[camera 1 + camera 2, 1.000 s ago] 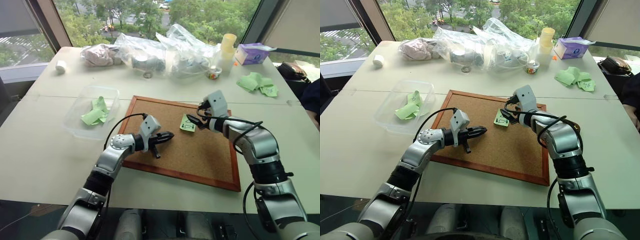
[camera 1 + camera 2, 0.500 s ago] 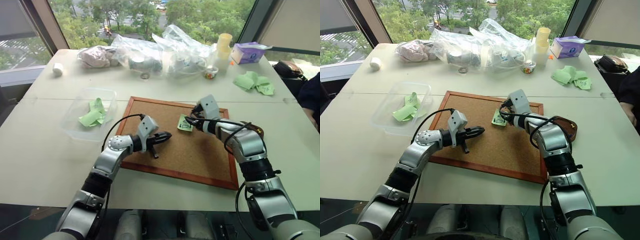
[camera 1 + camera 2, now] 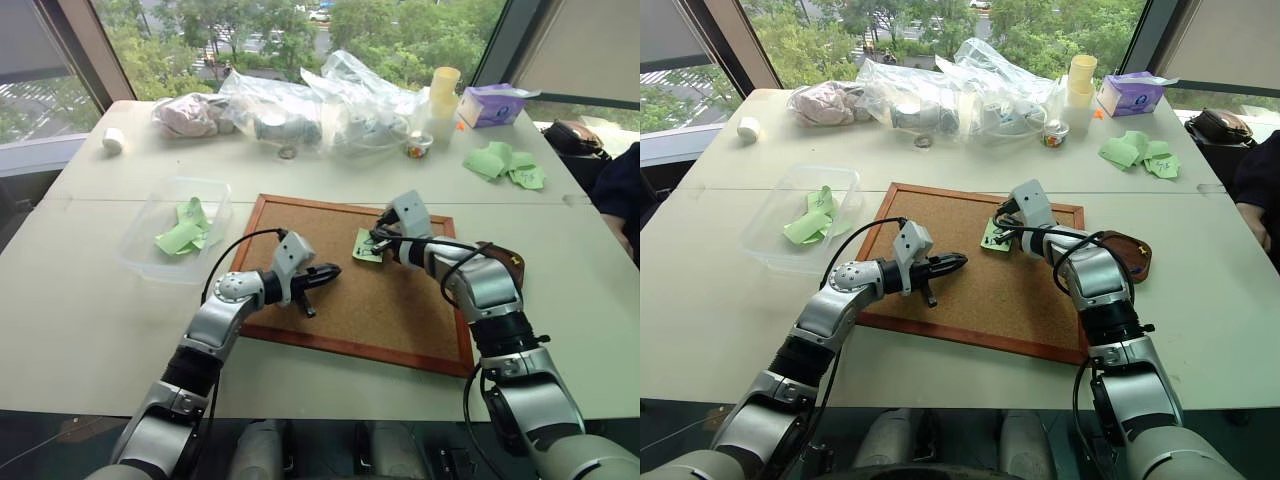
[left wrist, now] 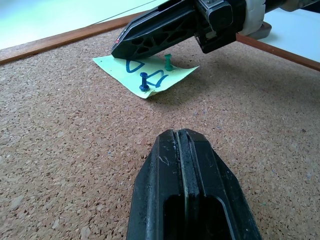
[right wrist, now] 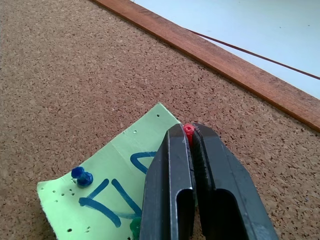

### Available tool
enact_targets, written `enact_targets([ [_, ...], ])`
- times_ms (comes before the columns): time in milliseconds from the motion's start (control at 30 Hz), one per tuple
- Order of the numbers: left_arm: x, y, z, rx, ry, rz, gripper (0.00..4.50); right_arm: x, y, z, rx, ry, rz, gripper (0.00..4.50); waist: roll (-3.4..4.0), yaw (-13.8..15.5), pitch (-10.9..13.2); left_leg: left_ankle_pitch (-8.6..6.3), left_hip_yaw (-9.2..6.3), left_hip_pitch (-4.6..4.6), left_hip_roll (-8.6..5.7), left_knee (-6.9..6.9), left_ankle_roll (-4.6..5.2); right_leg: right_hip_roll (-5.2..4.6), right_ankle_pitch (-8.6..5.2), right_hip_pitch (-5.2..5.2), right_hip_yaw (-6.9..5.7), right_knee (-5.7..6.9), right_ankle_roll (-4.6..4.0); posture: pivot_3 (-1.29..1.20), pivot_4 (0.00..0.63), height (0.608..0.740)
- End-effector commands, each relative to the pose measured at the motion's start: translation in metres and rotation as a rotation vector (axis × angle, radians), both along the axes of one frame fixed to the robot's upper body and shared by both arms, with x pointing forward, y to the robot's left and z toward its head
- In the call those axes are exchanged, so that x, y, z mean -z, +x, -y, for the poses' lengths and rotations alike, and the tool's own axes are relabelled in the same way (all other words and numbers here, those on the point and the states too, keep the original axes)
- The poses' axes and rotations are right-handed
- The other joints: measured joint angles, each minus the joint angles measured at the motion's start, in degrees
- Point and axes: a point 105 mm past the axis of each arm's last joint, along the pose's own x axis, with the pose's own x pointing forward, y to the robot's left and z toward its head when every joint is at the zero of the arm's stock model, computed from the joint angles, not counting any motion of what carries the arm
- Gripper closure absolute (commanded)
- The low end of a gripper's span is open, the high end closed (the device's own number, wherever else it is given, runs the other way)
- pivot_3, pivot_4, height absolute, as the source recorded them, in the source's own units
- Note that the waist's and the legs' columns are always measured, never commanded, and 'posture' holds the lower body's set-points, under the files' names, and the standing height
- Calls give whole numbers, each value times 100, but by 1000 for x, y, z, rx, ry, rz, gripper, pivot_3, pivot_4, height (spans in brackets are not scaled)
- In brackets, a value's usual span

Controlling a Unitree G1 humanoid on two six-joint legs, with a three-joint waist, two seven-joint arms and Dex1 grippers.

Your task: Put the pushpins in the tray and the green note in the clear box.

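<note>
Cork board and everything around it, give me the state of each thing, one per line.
Green note: flat on the cork board, pinned.
Red pushpin: in the note, pinched by the right claw.
Blue pushpin: stuck in the note.
Green pushpin: stuck in the note.
Right claw: shut on the red pushpin.
Left claw: shut, empty, above the cork.
Clear box: open, plain green papers inside.
Tray: beside the board.

Cork board [image 3: 385,300], tissue box [image 3: 491,104]

Light-green note [image 5: 117,172] — blue scrawl; red pushpin [image 5: 188,129]
</note>
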Motion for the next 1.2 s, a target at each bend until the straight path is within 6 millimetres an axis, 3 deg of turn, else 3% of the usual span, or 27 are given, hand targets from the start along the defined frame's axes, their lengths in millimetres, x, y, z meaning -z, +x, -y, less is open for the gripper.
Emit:
enact_targets([
  [33, 30, -4, -10, -36, 79, -82, 4500, -36, 0, 3, -1, 12, 112, 4404, 0, 6, 0, 0, 0, 0, 0, 0, 0, 0, 0, 0, 0, 0, 0, 0, 150, 740],
  [233, 37, 0, -13, -65, 105, -84, 4500, -72, -17, 33, 95, 60, 184, 4404, 1, 30, 0, 0, -2, -4, 3, -1, 0, -1, 0, -2, 0, -1, 0, 0, 150, 740],
  [367, 37, 1, -14, -66, 102, -88, 4500, -78, -31, 69, 226, 79, 187, 4404, 5, 25, -10, -1, -7, 5, 5, -2, 1, -2, 0, 5, 0, -1, -1, 0, 150, 740],
  [500, 38, 3, -15, -67, 102, -87, 4500, -74, -54, 121, 415, 88, 177, 4404, 25, 35, -25, -3, -15, 12, 6, -2, 4, -7, 0, 11, 0, -1, -2, 0, 150, 740],
  [567, 38, 3, -14, -66, 102, -86, 4500, -63, -66, 147, 522, 104, 139, 4404, 32, 35, -33, -4, -14, 14, 4, -3, 6, -9, 0, 12, 0, -1, -2, 0, 150, 740],
  [667, 38, 5, -13, -65, 100, -84, 4500, -43, -80, 170, 604, 118, 80, 4404, 53, 30, -50, -13, -14, 21, 3, -3, 22, -9, 0, 18, 1, -1, -2, 0, 150, 740],
  [833, 38, 6, -13, -59, 101, -83, 4500, -17, -88, 175, 617, 154, 4, 4404, 69, 21, -60, -27, -13, 46, 4, -7, 47, -9, 0, 38, 4, -1, -4, 0, 150, 740],
  [1200, 40, 5, -16, -65, 107, -85, 4500, 3, -88, 171, 600, 195, -47, 4404, 70, 19, -60, -30, -15, 63, 7, -12, 51, -14, 0, 52, 5, -2, -5, 0, 150, 740],
])
